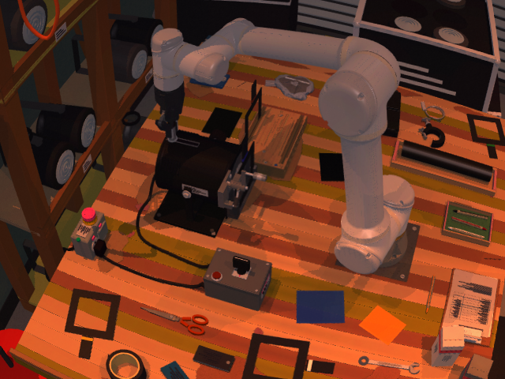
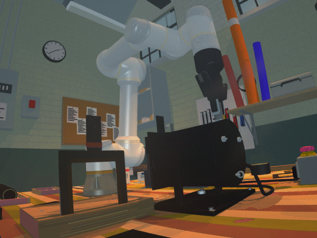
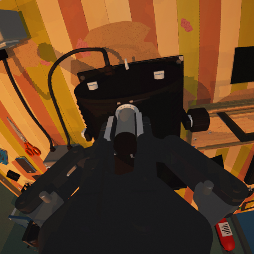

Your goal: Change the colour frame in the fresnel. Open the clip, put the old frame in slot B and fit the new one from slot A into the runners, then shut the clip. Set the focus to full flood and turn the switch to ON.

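Note:
My gripper [image 1: 173,134] [image 2: 217,112] [image 3: 125,123] points straight down at the rear top of the black fresnel [image 1: 204,173] [image 2: 196,153]. Between its fingers stands the focus knob [image 3: 124,142], a short dark peg by a slot in the housing's top. At the fresnel's front a colour frame [image 1: 249,157] sits in the runners, with the grey clip [image 1: 238,189] beside it. The wooden slot rack [image 1: 277,138] [image 2: 87,210] behind the fresnel holds one upright black frame [image 1: 255,104] [image 2: 92,158]. The switch box [image 1: 238,277] sits nearer the table's front. My gripper is closed on the focus knob.
A grey emergency-stop box [image 1: 89,230] with a cable stands left of the fresnel. Loose frames [image 1: 93,314], scissors [image 1: 191,322], tape [image 1: 125,365] and gel sheets [image 1: 320,306] lie along the front edge. Wooden shelving [image 1: 49,102] lines the table's left side.

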Robot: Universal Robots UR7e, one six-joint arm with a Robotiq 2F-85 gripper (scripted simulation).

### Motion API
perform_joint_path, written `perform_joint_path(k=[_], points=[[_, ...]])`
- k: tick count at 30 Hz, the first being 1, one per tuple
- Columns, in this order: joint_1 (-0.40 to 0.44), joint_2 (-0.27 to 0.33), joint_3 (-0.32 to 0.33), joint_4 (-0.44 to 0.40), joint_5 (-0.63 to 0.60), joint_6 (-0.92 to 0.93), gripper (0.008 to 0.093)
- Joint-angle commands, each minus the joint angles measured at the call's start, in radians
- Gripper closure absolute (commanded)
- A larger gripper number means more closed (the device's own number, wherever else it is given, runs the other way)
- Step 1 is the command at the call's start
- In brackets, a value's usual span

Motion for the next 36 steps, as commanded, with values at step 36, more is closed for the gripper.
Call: perform_joint_path(k=[36], points=[[-0.008,-0.046,0.054,-0.001,-0.002,-0.008,0.0934]])
